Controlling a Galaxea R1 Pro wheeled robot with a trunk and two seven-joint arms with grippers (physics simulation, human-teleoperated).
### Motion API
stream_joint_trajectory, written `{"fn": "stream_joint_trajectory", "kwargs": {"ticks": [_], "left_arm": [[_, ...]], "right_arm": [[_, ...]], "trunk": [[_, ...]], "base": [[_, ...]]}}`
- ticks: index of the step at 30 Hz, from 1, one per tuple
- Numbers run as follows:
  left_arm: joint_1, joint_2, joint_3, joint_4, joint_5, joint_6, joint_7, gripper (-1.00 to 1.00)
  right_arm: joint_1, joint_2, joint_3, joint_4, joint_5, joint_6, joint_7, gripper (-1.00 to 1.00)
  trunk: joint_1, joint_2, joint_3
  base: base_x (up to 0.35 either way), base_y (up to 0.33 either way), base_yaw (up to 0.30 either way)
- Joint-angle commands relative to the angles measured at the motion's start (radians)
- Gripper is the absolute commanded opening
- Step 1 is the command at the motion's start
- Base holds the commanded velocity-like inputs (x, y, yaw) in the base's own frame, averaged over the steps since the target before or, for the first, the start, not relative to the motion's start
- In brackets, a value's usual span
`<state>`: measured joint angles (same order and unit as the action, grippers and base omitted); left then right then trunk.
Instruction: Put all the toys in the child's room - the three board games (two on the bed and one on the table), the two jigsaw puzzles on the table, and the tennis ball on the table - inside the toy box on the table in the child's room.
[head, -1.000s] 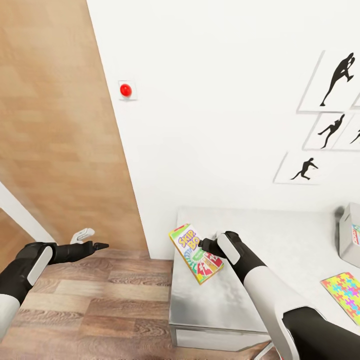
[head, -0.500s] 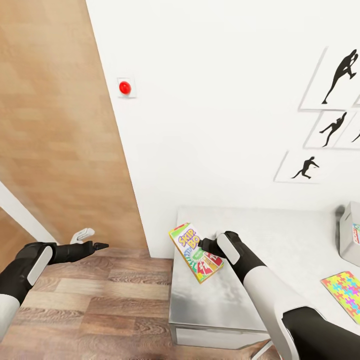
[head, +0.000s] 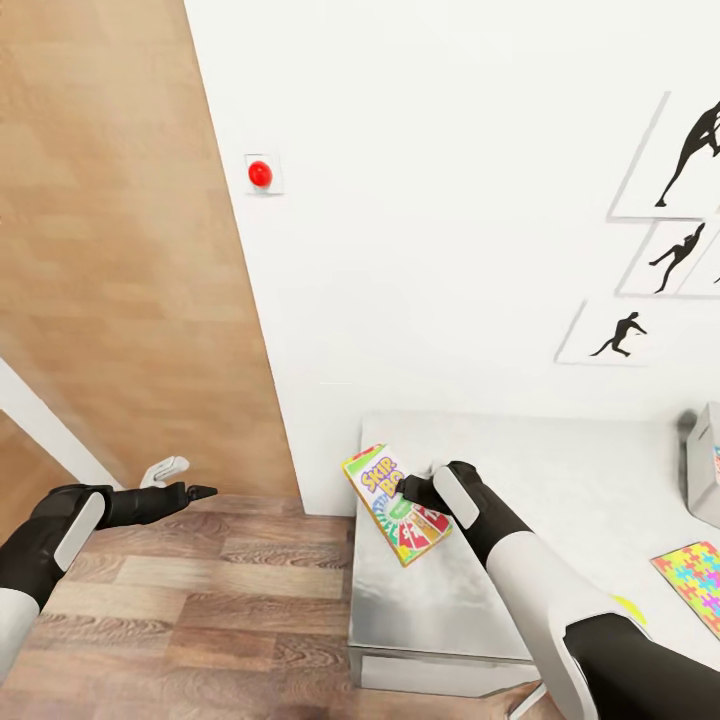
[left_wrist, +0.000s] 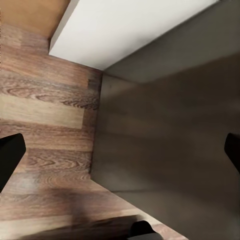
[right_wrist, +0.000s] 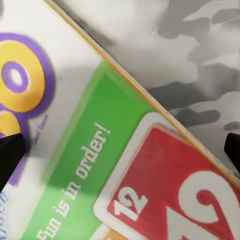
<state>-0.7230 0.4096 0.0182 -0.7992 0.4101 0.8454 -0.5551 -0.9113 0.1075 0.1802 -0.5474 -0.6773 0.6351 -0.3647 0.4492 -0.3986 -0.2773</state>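
Board game box (head: 396, 505) lies under the right gripper's open fingers, resting flat on the table and jutting a little over the left edge, its bright cover (right_wrist: 100, 150) facing up. Further right along the table's near edge lies a jigsaw puzzle (head: 692, 582), and beyond it the toy box (head: 702, 462) stands at the far right, cut off by the frame. Left gripper (head: 190, 478) hovers over the wood floor (head: 190, 600) well left of the table, its fingers apparently apart and empty, though partly foreshortened.

White wall (head: 440, 250), red button (head: 260, 174), silhouette pictures (head: 665, 240), wood-plank floor (head: 180, 600)
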Motion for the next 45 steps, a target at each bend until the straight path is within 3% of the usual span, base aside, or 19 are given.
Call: {"fn": "stream_joint_trajectory", "kwargs": {"ticks": [1, 45], "left_arm": [[-0.001, 0.000, 0.002, 0.000, -0.001, 0.006, -0.003, 1.00], [-0.001, 0.000, 0.002, 0.000, 0.000, 0.005, -0.004, 1.00]], "right_arm": [[0.000, 0.000, 0.005, 0.006, -0.019, 0.001, -0.008, 1.00], [0.000, 0.005, 0.007, 0.006, -0.015, 0.001, -0.008, 1.00]], "trunk": [[0.001, -0.001, -0.002], [0.001, -0.001, -0.002]], "base": [[0.000, 0.105, 0.000], [-0.007, 0.065, 0.000]]}}
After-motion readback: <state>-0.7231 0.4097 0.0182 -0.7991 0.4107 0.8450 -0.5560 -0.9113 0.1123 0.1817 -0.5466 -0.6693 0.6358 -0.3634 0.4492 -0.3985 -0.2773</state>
